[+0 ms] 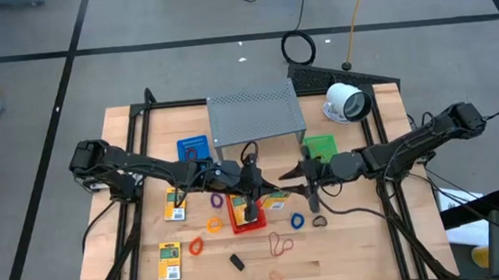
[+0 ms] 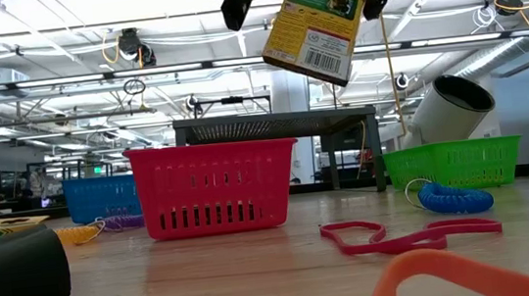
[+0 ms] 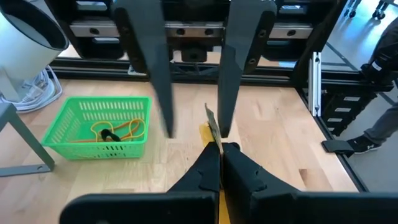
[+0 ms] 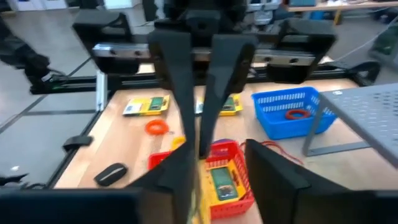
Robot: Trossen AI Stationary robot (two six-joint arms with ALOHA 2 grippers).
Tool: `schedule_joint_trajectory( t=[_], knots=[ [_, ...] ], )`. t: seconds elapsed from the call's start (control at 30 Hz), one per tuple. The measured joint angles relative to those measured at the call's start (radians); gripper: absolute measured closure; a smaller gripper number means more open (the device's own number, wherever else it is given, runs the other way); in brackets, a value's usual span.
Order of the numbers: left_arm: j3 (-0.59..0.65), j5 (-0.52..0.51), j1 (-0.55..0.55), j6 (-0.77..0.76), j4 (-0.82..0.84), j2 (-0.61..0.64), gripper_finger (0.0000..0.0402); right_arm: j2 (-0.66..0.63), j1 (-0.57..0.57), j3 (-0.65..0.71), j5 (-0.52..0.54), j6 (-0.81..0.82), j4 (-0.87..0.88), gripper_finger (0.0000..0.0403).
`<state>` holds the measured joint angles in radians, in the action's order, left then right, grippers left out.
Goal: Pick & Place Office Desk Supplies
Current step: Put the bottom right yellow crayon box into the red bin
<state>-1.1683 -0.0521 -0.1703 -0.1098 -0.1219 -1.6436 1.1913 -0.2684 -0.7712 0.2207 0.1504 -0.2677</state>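
A yellow packet with a green label (image 2: pixel 316 26) hangs high above the table, just to the right of the red basket (image 1: pixel 245 215). My left gripper (image 3: pixel 221 155) reaches in from the table's left and is shut on the packet. My right gripper (image 4: pixel 217 149) faces it from the right and is open, with its fingers (image 3: pixel 165 106) on either side of the packet's far part. A second yellow packet (image 4: pixel 221 182) lies in the red basket. Two more packets (image 1: pixel 175 204) (image 1: pixel 169 260) lie flat on the table at the left. My left gripper pinches the packet between its two fingers, at the part (image 3: pixel 213 134) that shows edge-on just past the fingertips. The fingers come nearly level from the table's left. The packet hangs tilted below the fingers, clear of the basket and the table. My right gripper stands around the packet; I cannot tell whether a finger touches it.
A grey perforated shelf (image 1: pixel 256 114) and a white round device (image 1: pixel 348 102) stand at the back. A blue basket (image 1: pixel 194 148) and a green basket (image 3: pixel 102 127) hold rubber bands. Loose bands (image 1: pixel 213 224) (image 1: pixel 281 243) and a black piece (image 1: pixel 237 262) lie toward the near edge.
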Motion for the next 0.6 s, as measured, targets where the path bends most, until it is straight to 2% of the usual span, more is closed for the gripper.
schedule_joint_trajectory(
  t=[0.1, 0.23, 0.6],
  knots=[
    [0.000, -0.001, 0.000, 0.000, 0.002, 0.000, 0.0399, 0.000, 0.000, 0.000, 0.039, 0.008, -0.013, 0.0233],
    [0.002, -0.006, 0.000, 0.010, 0.083, 0.020, 0.0399, 0.000, -0.003, 0.000, 0.041, 0.028, -0.013, 0.0213],
    [0.000, -0.159, -0.027, -0.057, 0.325, 0.128, 0.0399, -0.005, -0.008, 0.000, 0.040, 0.063, -0.016, 0.0227]
  ],
)
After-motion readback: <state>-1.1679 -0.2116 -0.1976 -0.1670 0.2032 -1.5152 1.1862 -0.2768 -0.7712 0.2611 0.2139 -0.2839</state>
